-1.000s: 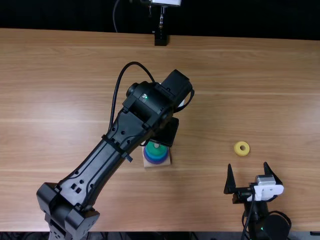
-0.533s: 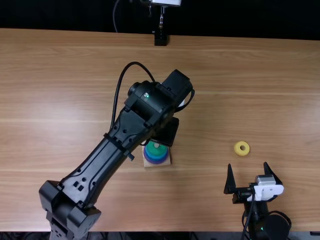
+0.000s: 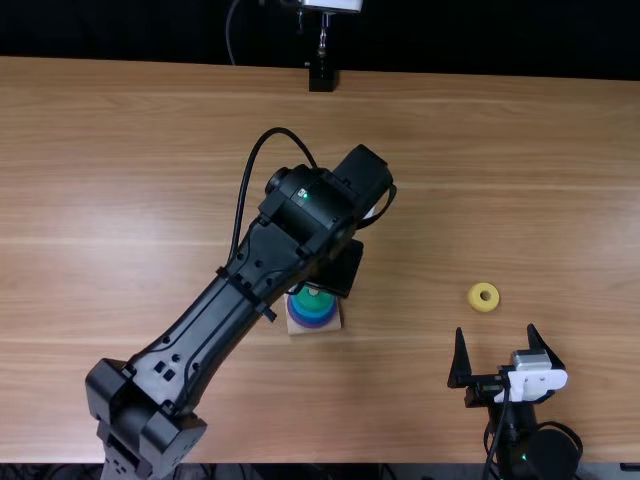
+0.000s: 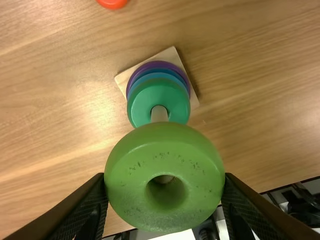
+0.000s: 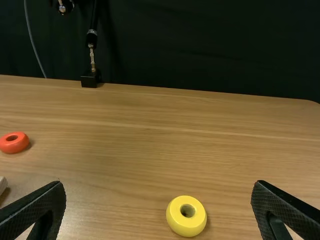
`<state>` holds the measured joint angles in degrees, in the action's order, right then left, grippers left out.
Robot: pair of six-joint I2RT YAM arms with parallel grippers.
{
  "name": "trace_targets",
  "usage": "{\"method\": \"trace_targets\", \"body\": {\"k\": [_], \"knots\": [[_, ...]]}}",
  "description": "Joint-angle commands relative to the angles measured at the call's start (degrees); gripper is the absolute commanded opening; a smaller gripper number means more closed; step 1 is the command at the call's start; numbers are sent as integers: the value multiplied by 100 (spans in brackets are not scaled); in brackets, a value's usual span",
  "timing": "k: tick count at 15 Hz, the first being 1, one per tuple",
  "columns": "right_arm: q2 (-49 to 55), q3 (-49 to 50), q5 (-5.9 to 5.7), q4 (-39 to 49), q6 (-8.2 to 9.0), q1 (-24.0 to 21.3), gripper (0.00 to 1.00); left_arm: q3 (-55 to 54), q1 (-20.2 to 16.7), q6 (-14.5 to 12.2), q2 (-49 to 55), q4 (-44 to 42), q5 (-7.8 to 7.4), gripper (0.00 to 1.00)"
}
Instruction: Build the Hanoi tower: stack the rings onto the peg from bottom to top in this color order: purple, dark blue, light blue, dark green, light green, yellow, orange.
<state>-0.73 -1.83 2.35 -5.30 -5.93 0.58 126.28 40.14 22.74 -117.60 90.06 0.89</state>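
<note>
One light green ring (image 4: 165, 150) is held in the left gripper (image 4: 165, 182), its two fingers (image 4: 90, 205) pressed against opposite sides of the rim. It is up above the peg (image 4: 159, 114), broad face toward the wrist camera; whether the tip of the peg has entered the hole cannot be told.

The ring looks light, stiff and smooth, more likely to slip than to break. Its sides are rounded, so the best hold is across the widest part, both pads level and squeezing evenly; a low or lopsided pinch could let it roll or tip. Care will be needed in centring the hole before letting go, as a slanted ring may catch on the peg.

Below it, the dark green ring (image 4: 140, 105) is the top one of the stack, with blue beneath and the purple ring (image 4: 150, 65) at the bottom, on a square wooden base (image 4: 174, 54). The order so far seems to suit the light green one next.

The left arm (image 3: 215, 310) reaches over the middle of the table (image 3: 150, 250). The orange ring (image 5: 15, 147) lies on the far side of the base. The yellow ring (image 5: 186, 227) lies flat well to the right, just beyond the right gripper (image 3: 495, 335), which is empty at the near right, its fingers spread wide.
</note>
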Motion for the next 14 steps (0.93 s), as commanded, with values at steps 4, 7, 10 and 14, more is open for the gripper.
{"method": "trace_targets", "body": {"k": [4,7,10,14], "knots": [[73,95,-13,-35,3,-75,100,134,38,57,-123,-6,-120,73],[73,86,-13,-35,3,-75,100,11,-15,57,-105,-6,-785,100],[73,86,-13,-35,3,-75,100,11,-41,46,-79,-6,-816,100],[73,95,-13,-35,3,-75,100,11,-200,25,-44,-6,-774,100]]}}
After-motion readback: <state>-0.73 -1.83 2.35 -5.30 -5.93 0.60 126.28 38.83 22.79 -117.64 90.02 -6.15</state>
